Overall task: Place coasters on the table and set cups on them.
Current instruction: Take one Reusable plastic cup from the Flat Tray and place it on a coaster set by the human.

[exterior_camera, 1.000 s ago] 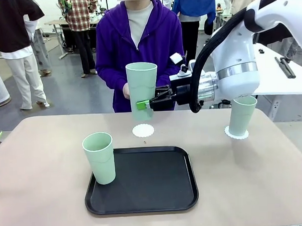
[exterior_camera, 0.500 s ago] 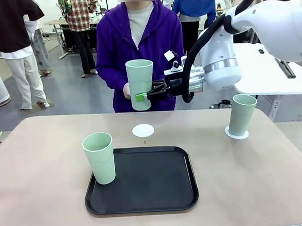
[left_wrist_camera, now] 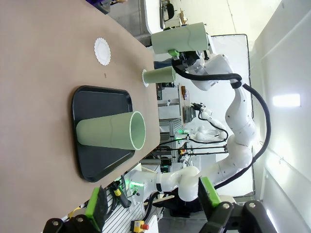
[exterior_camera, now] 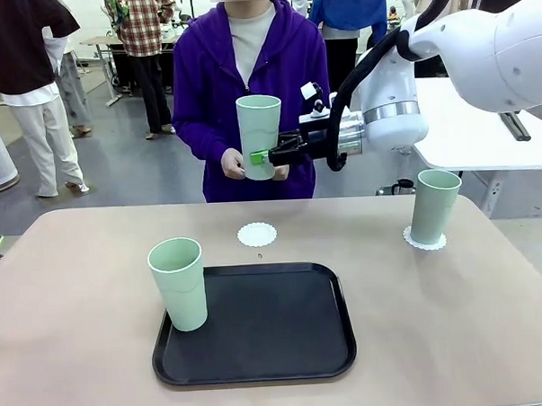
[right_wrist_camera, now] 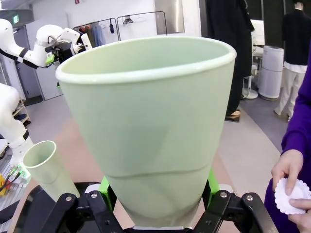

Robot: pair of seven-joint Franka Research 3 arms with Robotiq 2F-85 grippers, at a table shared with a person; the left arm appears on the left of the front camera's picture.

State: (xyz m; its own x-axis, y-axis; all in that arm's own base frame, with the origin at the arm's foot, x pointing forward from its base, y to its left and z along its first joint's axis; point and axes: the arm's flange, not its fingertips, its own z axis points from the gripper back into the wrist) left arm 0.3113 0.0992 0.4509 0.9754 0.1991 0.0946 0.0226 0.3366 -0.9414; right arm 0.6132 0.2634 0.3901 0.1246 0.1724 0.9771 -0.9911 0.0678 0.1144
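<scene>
- right gripper (exterior_camera: 262, 157) is clamping shut on the held cup (exterior_camera: 260, 131), green pads pressing low on its wall.
- held cup is hanging upright, rim up: pale mint, plain, tapering toward the base.
- it is hovering well above the far edge of the table (exterior_camera: 77, 292), in front of the person's torso; person's hand (exterior_camera: 233, 162) is sitting just beside its base, contact unclear.
- in the right wrist view a person's hand is pinching a scalloped white coaster (right_wrist_camera: 290, 196).
- bare coaster (exterior_camera: 257, 233) is lying flat between the far edge and the black tray (exterior_camera: 276, 329), open tabletop all round it.
- second cup (exterior_camera: 433, 205) is standing on its own coaster (exterior_camera: 425, 240) near the right edge.
- third cup (exterior_camera: 178, 283) is standing on the tray's left side.
- left gripper (left_wrist_camera: 151, 204) is holding its jaws wide apart, gripping nothing.
</scene>
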